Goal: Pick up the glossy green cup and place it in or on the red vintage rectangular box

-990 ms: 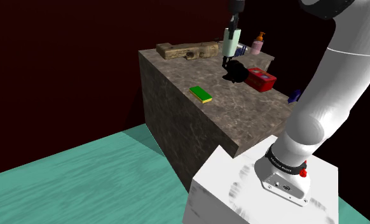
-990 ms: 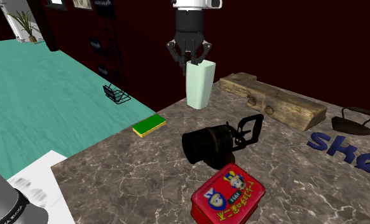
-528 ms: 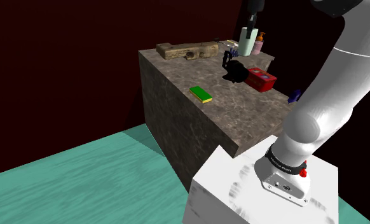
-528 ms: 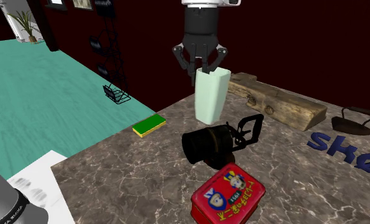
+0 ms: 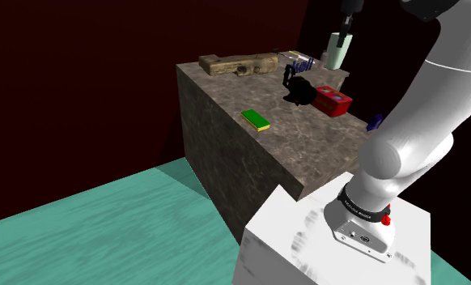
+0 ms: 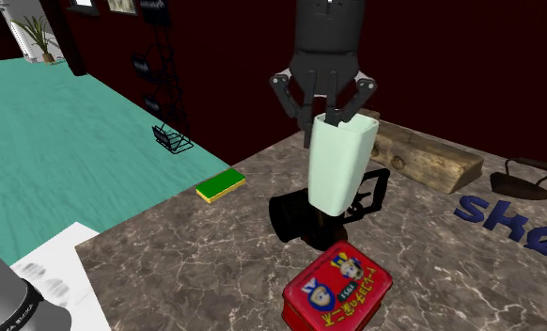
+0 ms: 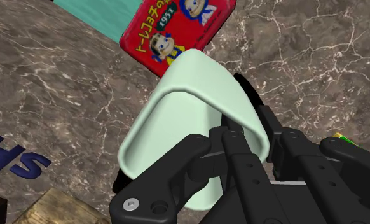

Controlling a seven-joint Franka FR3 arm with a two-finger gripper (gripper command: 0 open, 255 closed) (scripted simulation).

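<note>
Cup, pale green and glossy, hangs upright in the air in the shoulder view, over the far end of the bench. The black fingers come down to its rim from above. The red box lies on the bench, lower in this picture, beside a black object. A green sponge and a wooden block lie well apart from them.

In the second exterior view the cup is clear of the bench and covers part of the black object. The fingers are closed on the cup's wall at the rim. The red box, with a cartoon picture on its lid, lies nearer to the camera than the cup.

In the wrist view we look into the open mouth of the cup. The fingers pinch its wall, one inside and one outside, as far as we can tell. The red box lies on the bench just beyond the cup.
</note>
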